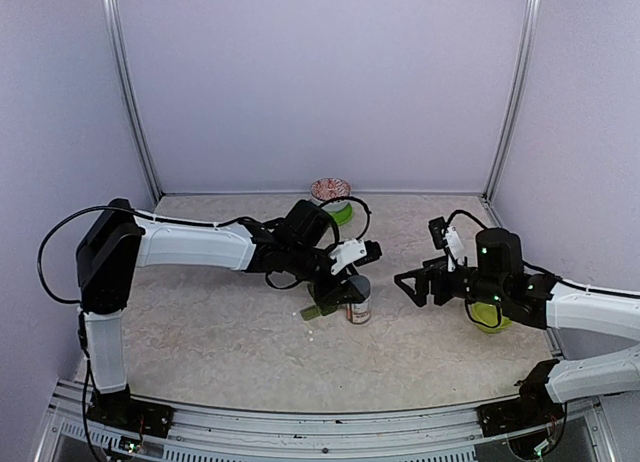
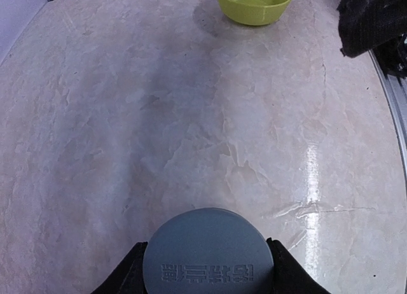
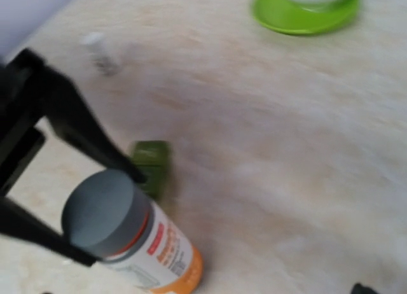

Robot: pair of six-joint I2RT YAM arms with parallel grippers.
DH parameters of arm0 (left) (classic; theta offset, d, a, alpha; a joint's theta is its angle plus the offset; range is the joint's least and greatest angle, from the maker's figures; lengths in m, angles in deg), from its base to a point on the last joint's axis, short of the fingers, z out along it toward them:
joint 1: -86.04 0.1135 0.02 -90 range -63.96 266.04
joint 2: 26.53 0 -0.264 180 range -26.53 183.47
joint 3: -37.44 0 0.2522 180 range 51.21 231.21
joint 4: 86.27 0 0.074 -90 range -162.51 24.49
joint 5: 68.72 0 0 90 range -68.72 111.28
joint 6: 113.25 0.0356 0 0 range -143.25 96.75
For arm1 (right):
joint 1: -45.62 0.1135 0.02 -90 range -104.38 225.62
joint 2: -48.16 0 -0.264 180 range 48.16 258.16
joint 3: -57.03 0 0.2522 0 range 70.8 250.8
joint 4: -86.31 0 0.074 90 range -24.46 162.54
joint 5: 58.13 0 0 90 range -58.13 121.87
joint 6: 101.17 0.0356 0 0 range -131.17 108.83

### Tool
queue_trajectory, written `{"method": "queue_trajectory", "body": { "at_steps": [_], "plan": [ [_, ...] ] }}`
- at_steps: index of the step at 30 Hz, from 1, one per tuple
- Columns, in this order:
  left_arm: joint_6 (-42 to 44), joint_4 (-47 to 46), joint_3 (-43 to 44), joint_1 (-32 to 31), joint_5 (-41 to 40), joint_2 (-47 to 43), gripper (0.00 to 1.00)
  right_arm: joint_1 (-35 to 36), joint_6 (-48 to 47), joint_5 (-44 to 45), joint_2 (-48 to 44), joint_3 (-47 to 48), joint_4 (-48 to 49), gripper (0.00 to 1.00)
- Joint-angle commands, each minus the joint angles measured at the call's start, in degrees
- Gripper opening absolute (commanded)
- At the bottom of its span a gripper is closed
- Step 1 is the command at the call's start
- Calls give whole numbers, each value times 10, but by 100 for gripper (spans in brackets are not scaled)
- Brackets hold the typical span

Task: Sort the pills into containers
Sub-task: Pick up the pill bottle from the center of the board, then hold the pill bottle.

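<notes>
Altogether two bottles, one container strip

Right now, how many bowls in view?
2. A patterned round bowl sits on a green plate at the back centre; a lime-green plastic bowl sits right of centre, partly under the right arm. Others could be hidden behind the arms.

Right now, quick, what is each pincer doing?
Left pincer: closed on the grey-capped bottle.
Right pincer: open, holding nothing.
</notes>
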Motion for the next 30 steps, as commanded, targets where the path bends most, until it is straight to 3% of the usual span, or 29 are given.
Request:
{"method": "queue_trajectory", "body": {
  "at_steps": [1,17,24,30],
  "plan": [
    [-47,-119,-55,9,44,-94,21,-7,-18,-114,-7,-23,76,100],
    [-165,-299,-175,11,150,-215,17,-8,-31,-280,-44,-70,308,100],
    [-230,-433,-238,5,165,-245,16,-7,-14,-314,3,-80,413,100],
    [-254,-467,-240,-11,165,-239,15,-6,-12,-324,60,-66,460,100]
  ]
}}
